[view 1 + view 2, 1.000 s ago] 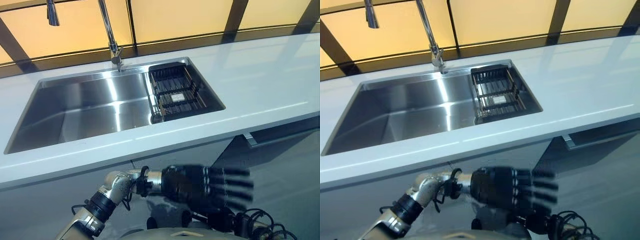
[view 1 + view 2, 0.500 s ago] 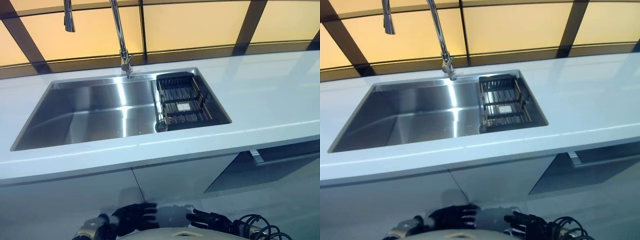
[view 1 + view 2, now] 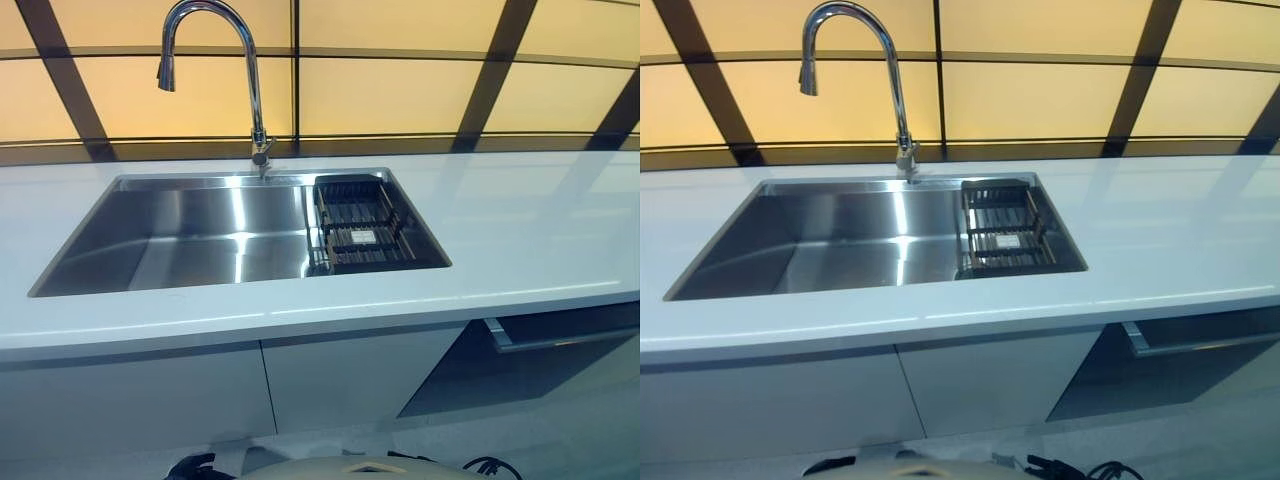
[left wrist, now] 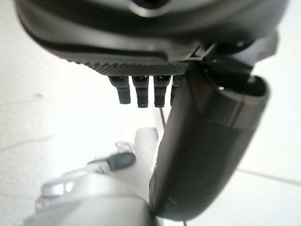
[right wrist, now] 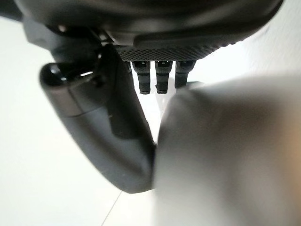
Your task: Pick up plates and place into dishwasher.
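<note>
- Left eye view: a stainless steel sink [image 3: 190,235] is set into a white countertop [image 3: 530,230]. A dark dish rack [image 3: 362,225] sits in the sink's right end. A curved chrome faucet [image 3: 250,90] rises at the sink's far edge. Below the counter on the right, the dishwasher door [image 3: 530,350] is shut, with a grey handle along its top. I can make out no plates on the counter or in the sink.
- Right eye view: same scene; white cabinet doors [image 3: 840,400] run under the sink.
- Left wrist view: the left hand [image 4: 207,141] hangs over pale floor, fingers [image 4: 141,92] relaxed and straight, holding nothing.
- Right wrist view: the right hand [image 5: 103,127] hangs likewise, fingers [image 5: 160,77] straight, empty.
</note>
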Available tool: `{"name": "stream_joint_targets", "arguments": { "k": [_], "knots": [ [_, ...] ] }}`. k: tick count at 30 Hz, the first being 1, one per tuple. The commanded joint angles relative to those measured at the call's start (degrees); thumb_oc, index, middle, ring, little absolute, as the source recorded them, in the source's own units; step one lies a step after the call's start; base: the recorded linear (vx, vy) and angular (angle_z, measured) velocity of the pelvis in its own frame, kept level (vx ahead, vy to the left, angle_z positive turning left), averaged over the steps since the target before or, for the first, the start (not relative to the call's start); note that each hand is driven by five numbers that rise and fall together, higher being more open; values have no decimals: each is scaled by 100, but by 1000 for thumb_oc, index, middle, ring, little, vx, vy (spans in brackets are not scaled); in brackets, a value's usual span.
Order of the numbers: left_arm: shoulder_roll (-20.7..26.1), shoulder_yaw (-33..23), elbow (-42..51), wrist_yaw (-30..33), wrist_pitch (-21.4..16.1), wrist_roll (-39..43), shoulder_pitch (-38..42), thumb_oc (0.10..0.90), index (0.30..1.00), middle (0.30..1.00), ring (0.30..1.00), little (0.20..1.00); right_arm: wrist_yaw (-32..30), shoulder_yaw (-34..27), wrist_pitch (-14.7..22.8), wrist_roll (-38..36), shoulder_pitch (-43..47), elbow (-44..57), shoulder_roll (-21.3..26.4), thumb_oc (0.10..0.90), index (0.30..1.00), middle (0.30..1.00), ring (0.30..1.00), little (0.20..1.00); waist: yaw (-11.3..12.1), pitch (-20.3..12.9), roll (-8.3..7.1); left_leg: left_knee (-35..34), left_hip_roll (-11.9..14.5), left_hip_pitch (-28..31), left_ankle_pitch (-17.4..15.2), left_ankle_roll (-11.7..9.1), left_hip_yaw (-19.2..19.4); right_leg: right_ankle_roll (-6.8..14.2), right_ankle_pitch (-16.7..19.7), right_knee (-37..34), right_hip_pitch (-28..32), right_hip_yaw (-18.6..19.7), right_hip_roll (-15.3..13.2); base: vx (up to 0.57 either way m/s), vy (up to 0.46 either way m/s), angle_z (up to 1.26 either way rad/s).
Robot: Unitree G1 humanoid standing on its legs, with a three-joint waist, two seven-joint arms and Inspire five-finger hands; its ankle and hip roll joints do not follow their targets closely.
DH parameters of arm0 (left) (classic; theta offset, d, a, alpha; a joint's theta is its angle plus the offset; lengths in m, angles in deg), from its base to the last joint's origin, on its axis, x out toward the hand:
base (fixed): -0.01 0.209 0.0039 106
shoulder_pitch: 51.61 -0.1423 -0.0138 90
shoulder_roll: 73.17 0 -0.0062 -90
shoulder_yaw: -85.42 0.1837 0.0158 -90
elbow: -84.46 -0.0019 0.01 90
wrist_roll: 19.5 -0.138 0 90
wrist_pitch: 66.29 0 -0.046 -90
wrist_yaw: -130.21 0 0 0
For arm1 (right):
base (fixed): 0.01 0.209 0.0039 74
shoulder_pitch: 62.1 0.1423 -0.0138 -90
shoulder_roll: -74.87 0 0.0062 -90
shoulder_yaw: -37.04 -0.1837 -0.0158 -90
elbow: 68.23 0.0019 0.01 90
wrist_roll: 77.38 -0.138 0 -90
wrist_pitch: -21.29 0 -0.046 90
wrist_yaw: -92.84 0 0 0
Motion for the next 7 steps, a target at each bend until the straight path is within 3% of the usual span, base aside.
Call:
{"name": "stream_joint_targets", "arguments": {
  "k": [1, 7],
  "knots": [
    [-386, -265, -460, 593, 182, 581, 230, 800, 900, 900, 900, 900, -176, 179, 39, 218, 161, -260, -223, 800, 900, 900, 900, 900, 87, 292, 181, 37, -408, 199, -742, 299, -227, 18, -284, 66, 102, -25, 321, 20, -4, 8],
    [-562, -96, -323, 373, 54, 622, 228, 800, 900, 900, 900, 900, -113, 306, -1, 228, 203, -237, -216, 800, 900, 900, 900, 900, 123, 309, 134, 37, -413, 239, -777, 302, -264, -2, -313, 66, 151, -76, 331, 9, -11, 10]
  ]
}}
